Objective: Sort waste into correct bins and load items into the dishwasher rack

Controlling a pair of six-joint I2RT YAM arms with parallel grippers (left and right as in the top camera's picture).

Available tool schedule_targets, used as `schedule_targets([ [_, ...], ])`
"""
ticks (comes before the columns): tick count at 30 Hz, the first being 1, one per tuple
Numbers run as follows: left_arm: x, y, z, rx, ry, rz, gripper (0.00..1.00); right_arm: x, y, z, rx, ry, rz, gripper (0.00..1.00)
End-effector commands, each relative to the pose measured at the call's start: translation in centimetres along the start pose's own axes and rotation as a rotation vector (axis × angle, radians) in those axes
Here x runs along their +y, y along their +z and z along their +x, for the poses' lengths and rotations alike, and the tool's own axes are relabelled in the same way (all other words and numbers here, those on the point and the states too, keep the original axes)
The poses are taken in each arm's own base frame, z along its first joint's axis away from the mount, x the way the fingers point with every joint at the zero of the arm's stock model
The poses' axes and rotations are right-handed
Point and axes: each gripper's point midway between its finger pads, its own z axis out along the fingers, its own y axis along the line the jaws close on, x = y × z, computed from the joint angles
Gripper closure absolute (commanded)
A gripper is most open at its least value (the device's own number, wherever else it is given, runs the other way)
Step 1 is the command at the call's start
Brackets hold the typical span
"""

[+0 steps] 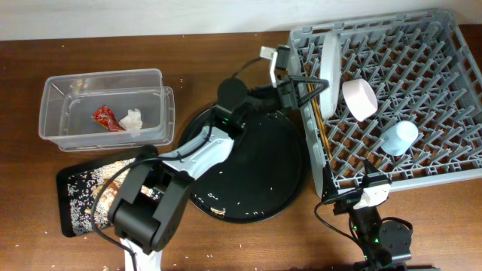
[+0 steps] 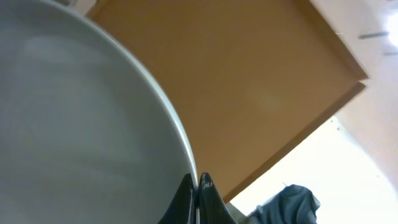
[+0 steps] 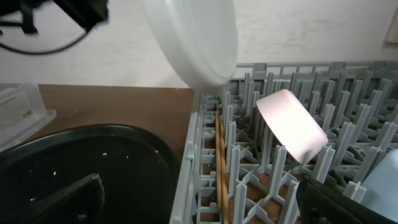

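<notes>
Plate [image 1: 329,53] stands upright, rim pinched in left end effector [image 2: 196,188].

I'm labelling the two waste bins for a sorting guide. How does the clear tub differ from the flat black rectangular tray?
The clear tub is see-through with tall walls; the black tray is opaque and shallow. The tub holds a red wrapper and a white tissue; the tray holds beige crumbly scraps. The tub shows whole, while the left arm covers part of the tray. Both are rectangular and similar in size.
</notes>
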Motion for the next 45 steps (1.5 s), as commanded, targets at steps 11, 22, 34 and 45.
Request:
schedule_targets([
  [11, 10.8, -2.5, -0.2, -0.144, -0.202, -0.423, 0.01, -0.1, 0.0, 0.2, 0.003, -0.002, 0.001, 0.02],
  [22, -6.4, -34.8, -3.8, 0.169, 0.235, -1.437, 0.01, -0.1, 0.0, 0.2, 0.003, -0.002, 0.001, 0.02],
  [34, -16.9, -39.4, 0.5, 0.088, 0.579, -1.563, 0.01, -0.1, 0.0, 0.2, 0.003, -0.002, 0.001, 0.02],
  [45, -2.5, -40.8, 10.1, -0.168, 0.887, -1.401, 0.01, -0.1, 0.0, 0.2, 0.003, -0.002, 0.001, 0.02],
])
